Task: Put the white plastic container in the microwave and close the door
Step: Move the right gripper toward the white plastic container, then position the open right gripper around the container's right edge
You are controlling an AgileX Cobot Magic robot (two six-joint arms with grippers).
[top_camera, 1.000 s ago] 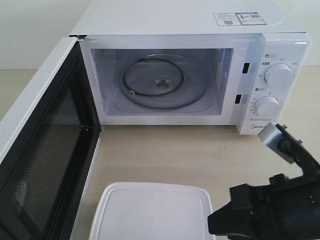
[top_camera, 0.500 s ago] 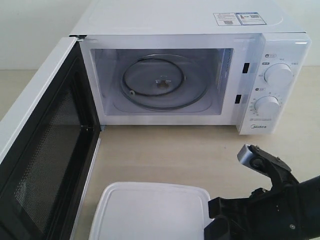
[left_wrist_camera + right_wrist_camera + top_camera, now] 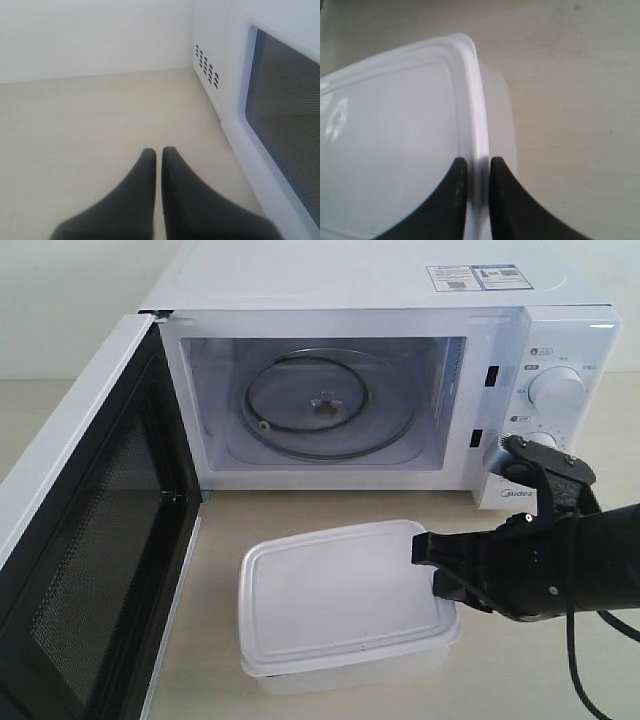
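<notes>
My right gripper (image 3: 476,172) is pinched on the raised lid rim (image 3: 472,100) at the container's (image 3: 340,600) right edge. It's a thin bite on one side only, so I'd treat the grip as fragile. The container is in front of the microwave (image 3: 560,340), between the open door (image 3: 90,540) and my arm; whether it is clear of the table (image 3: 330,510) I can't tell. I'd hold it level, carry it slowly straight toward the cavity, clear the sill, and set it centred on the turntable (image 3: 320,405) — any swing could peel the lid off or twist the box out. The left gripper (image 3: 157,160), fingers pressed together, hangs outside the door, well placed to push it shut afterward.
</notes>
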